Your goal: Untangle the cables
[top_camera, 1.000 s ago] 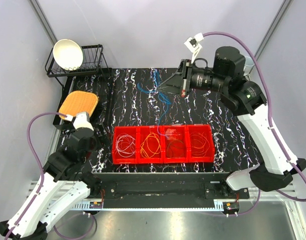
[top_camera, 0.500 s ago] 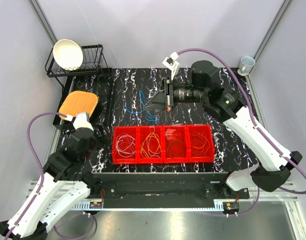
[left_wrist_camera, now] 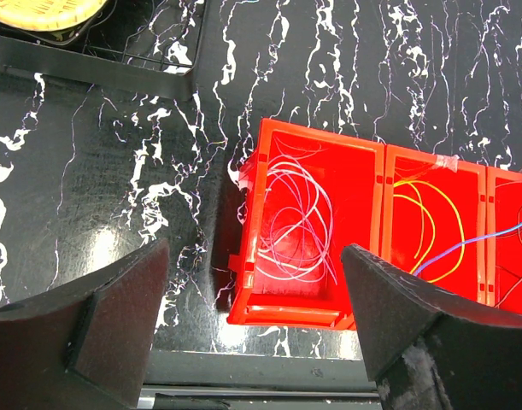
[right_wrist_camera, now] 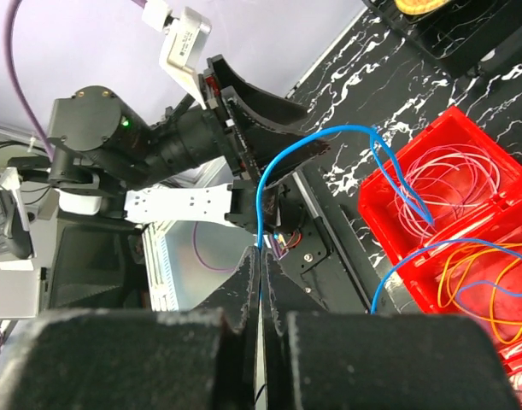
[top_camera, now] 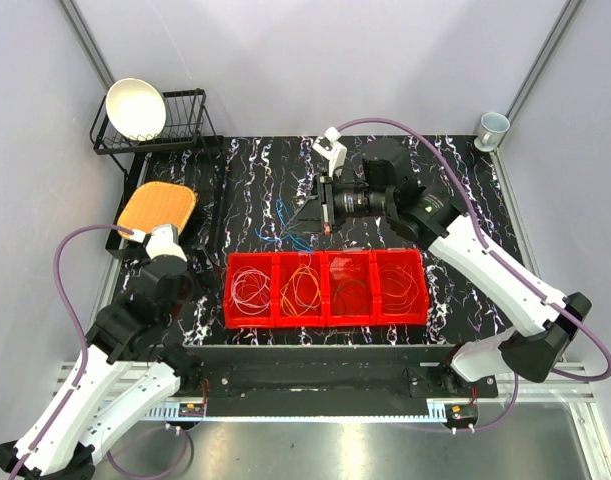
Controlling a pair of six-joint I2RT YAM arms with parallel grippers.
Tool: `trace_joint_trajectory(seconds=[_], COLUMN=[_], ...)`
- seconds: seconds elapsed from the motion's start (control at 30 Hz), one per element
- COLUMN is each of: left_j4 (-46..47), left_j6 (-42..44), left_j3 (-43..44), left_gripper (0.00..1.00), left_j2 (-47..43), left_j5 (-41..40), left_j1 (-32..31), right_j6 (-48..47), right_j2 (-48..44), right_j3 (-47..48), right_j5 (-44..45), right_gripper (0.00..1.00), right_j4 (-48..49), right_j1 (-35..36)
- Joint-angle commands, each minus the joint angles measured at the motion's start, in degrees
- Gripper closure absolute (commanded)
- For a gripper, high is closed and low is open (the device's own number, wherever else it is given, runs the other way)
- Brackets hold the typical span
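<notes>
A red bin (top_camera: 325,318) with several compartments holds coiled cables: white (top_camera: 250,290), orange-yellow (top_camera: 303,288), dark brown (top_camera: 353,290) and red (top_camera: 400,288). My right gripper (top_camera: 307,215) hangs just behind the bin, shut on a thin blue cable (top_camera: 282,222) that trails into the bin. In the right wrist view the shut fingertips (right_wrist_camera: 261,256) pinch the blue cable (right_wrist_camera: 282,162), which loops over the white wires (right_wrist_camera: 453,184). My left gripper (left_wrist_camera: 256,333) is open and empty to the left of the bin's white wires (left_wrist_camera: 295,222); yellow wires (left_wrist_camera: 427,222) lie in the neighbouring compartment.
A black wire rack (top_camera: 185,120) with a white bowl (top_camera: 137,108) stands at the back left. An orange woven pad (top_camera: 157,208) lies on a black tray below it. A mug (top_camera: 493,128) stands at the back right corner. The bin sits near the mat's front edge.
My right gripper has moved left and nearer from the back right, carrying the blue cable down towards the bin. The left arm has not moved.
</notes>
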Motion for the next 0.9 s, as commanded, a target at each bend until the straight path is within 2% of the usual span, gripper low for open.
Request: trace_joint_trajectory(seconds=[0.0,0.33,0.57,0.87], left_j4=[1.7,1.7,1.5,1.5], left_j6=[-0.6,-0.6,-0.6,-0.7], left_j3=[0.1,0.1,0.2,0.2], left_gripper=[0.15,0.15,0.15,0.15], left_j2=[0.5,1.2,1.9,1.9], left_j5=[-1.6,-1.9,-1.8,-1.9], left_j1=[-0.1,-0.2,0.0,-0.1], right_j6=[-2.1,-0.8,5.0,5.9], right_j2=[1.0,0.4,-0.2,0.8], right_j3=[-0.6,-9.0,-21.2,-26.4], right_j5=[1.6,2.3,-0.9,3.5], right_gripper=[1.0,1.0,1.0,1.0], right_j4=[3.4,4.7,13.4,12.4], right_j1=[0.5,0.5,0.8,0.8])
